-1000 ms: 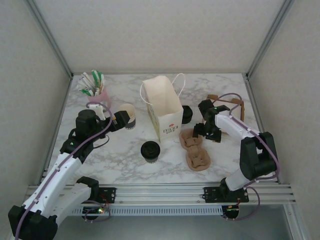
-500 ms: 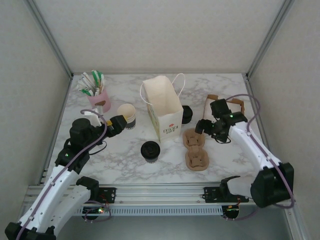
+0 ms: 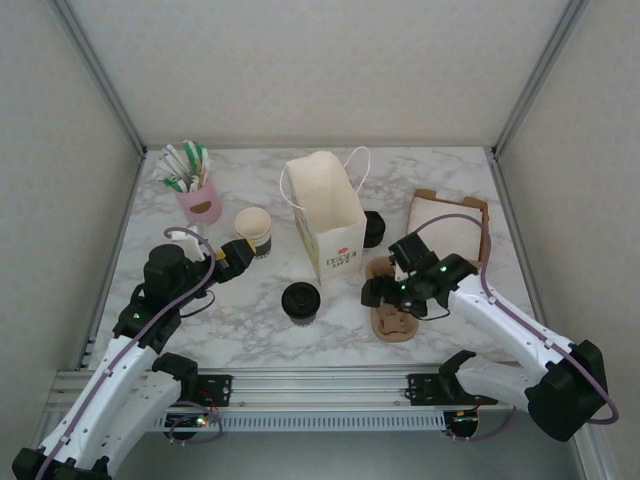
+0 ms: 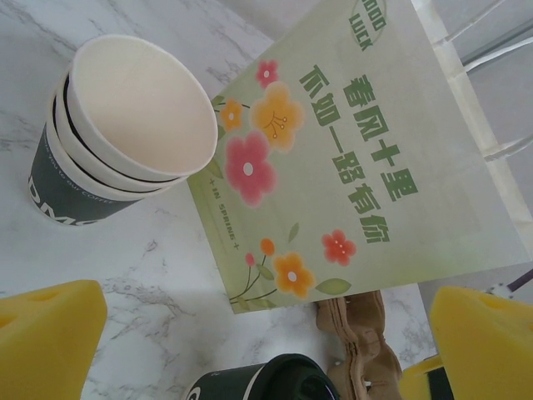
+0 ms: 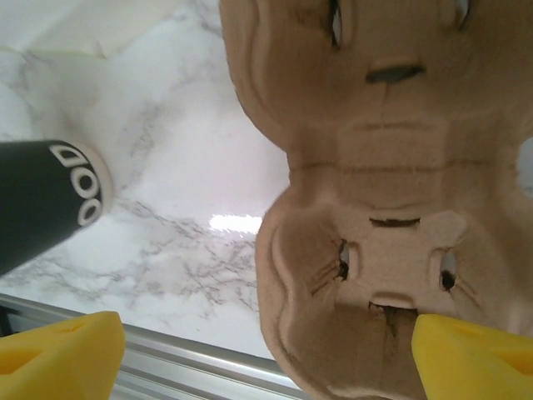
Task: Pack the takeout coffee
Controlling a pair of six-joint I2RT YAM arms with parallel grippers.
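The takeout coffee [image 3: 300, 301], a small paper cup with a dark banded wall and a round black plastic lid, stands upright on the white marbled worktop [image 3: 240, 325], in front of the tall cream paper bag [image 3: 327, 215] with string handles and apart from it. The left pincer [image 3: 238, 256] is spread wide and empty, high beside the stacked lidless paper cups [image 3: 254, 230]. The right pincer [image 3: 374, 293] is also spread with nothing in it, over the brown moulded-pulp cup carrier [image 3: 395, 310], just right of the coffee.
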